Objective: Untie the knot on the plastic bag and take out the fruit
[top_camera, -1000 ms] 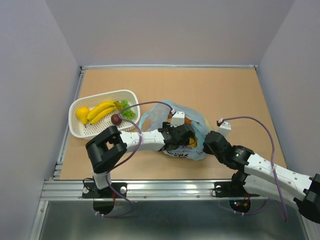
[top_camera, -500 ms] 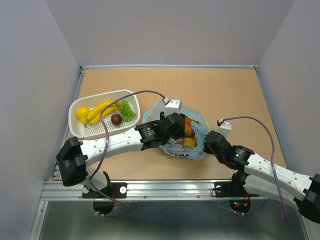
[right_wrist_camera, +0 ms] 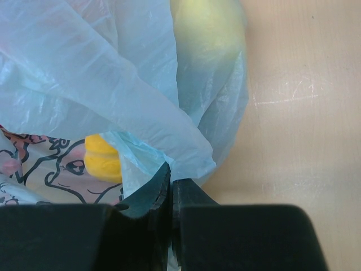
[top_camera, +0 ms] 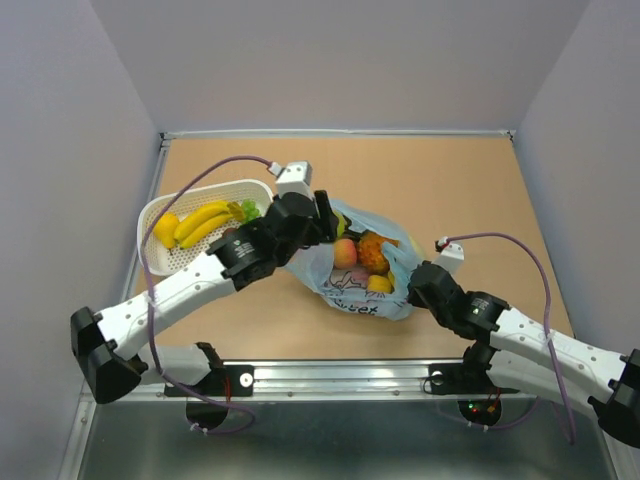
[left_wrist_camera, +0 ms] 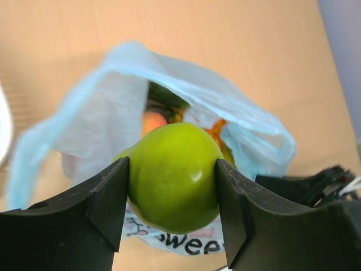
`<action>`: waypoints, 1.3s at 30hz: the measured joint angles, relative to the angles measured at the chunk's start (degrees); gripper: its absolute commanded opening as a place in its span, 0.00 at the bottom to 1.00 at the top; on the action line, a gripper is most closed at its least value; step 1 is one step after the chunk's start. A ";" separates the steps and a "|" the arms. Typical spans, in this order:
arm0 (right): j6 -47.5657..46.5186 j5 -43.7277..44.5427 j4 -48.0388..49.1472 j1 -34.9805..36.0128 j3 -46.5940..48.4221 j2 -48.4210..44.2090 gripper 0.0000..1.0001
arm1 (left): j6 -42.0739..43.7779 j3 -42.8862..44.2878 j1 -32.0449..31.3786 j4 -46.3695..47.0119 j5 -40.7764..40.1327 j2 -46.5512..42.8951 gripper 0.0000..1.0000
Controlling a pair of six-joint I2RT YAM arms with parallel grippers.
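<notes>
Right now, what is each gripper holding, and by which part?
The left gripper holds a green fruit, squeezed across its sides. The right gripper pinches the plastic bag by a fold of its thin film.

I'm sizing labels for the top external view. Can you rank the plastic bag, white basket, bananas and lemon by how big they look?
1. plastic bag and white basket: about alike, and the basket is partly covered
2. bananas
3. lemon
</notes>
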 measured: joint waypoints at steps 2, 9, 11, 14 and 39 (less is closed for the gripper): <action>-0.02 0.02 -0.02 0.00 0.00 0.04 0.06 | 0.55 0.76 4.11 -0.42 0.42 -3.50 0.00; -0.24 0.04 0.00 0.00 0.00 0.02 0.06 | 3.91 6.71 21.53 -0.35 1.84 -10.03 0.00; -0.39 0.02 -0.07 0.00 0.00 -0.33 0.06 | 5.01 6.12 28.28 -0.48 1.49 -9.88 0.02; -0.66 0.04 -0.04 0.00 0.00 -1.57 0.06 | 6.38 1.81 37.00 -0.37 1.31 -8.26 0.07; -2.38 0.31 -0.02 0.00 0.00 -2.25 0.08 | 10.21 -13.46 47.82 -2.08 1.70 -4.31 0.99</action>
